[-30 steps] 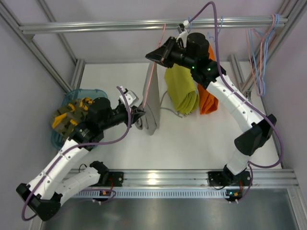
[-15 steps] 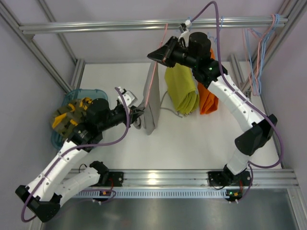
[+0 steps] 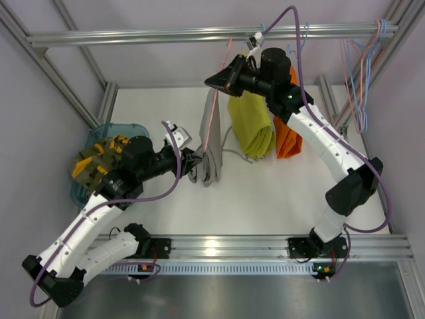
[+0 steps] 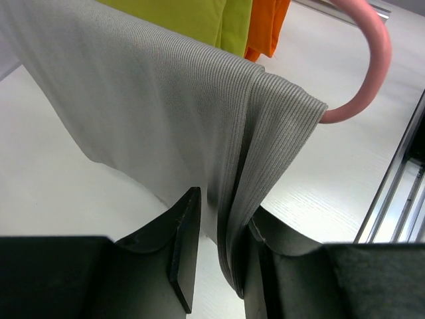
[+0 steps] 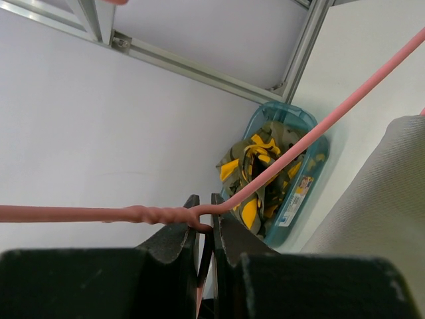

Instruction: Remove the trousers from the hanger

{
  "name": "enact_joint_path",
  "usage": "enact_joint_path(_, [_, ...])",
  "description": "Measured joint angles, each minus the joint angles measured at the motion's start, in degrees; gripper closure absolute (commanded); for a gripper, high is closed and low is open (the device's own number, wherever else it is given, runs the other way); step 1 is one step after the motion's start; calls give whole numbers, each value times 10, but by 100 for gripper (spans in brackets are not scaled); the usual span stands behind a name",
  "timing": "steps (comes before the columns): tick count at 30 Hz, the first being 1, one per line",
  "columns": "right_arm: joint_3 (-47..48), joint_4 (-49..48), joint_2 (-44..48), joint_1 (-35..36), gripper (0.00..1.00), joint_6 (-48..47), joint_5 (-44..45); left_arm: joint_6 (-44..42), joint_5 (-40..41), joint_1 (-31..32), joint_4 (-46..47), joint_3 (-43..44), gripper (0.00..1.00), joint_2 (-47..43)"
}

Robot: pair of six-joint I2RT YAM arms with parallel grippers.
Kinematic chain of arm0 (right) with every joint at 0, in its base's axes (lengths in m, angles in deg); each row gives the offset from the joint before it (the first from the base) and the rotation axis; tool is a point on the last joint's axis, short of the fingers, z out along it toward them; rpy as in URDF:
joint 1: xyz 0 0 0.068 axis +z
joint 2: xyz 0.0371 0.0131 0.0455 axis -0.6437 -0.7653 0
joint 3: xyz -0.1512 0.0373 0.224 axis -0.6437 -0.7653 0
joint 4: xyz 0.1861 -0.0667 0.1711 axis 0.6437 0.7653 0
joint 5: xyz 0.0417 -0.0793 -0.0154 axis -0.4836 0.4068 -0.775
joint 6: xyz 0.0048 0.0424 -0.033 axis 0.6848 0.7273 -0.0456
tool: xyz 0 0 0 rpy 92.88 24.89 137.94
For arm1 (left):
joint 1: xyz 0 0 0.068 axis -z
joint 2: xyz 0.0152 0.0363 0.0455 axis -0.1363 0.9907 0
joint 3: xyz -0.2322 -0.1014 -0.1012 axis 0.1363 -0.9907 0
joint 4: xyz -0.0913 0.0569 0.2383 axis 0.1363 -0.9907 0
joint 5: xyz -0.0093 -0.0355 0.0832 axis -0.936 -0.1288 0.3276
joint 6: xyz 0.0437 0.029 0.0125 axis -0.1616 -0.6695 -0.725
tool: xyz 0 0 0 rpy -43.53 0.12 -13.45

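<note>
The pale grey trousers (image 3: 211, 143) hang folded over a pink hanger (image 3: 217, 109). My right gripper (image 3: 216, 81) is shut on the hanger's twisted neck (image 5: 166, 216) and holds it up near the top rail. My left gripper (image 3: 194, 161) is low beside the cloth. In the left wrist view the jaws (image 4: 222, 212) straddle the lower fold of the grey trousers (image 4: 166, 113). The cloth rests against the right finger and stands apart from the left one. The pink hanger end (image 4: 372, 60) sticks out of the fold. The camouflage trousers (image 3: 99, 159) lie in the teal basket (image 3: 126, 127).
A yellow-green cloth (image 3: 252, 126) and an orange cloth (image 3: 289, 143) hang just right of the grey trousers. Spare hangers (image 3: 358, 80) hang at the far right. Aluminium frame rails (image 3: 166, 34) run round the table. The basket also shows in the right wrist view (image 5: 302, 186).
The hanger has turned a little, so the grey trousers show more edge-on. My left gripper is still at their lower fold. The right gripper stays shut on the hanger.
</note>
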Motion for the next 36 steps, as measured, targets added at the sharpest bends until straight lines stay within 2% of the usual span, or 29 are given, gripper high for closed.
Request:
enact_joint_path(3, [-3, -2, 0, -1, 100, 0, -3, 0, -1, 0, 0, -1, 71, 0])
enact_joint_path(5, [-4, -2, 0, -2, 100, 0, -5, -2, -2, 0, 0, -1, 77, 0])
enact_joint_path(8, [-7, -4, 0, -3, 100, 1, -8, -1, -2, 0, 0, -1, 93, 0])
enact_joint_path(10, [-8, -5, 0, -3, 100, 1, -8, 2, 3, 0, 0, -1, 100, 0])
enact_joint_path(16, [-30, -20, 7, -3, 100, -1, -17, 34, 24, -2, -3, 28, 100, 17])
enact_joint_path(27, [-158, -77, 47, -2, 100, -38, -48, 126, 74, -61, 6, 333, 100, 122])
enact_joint_path(36, [-234, -80, 55, -1, 100, -82, -57, 194, 104, -87, 35, 508, 100, 169])
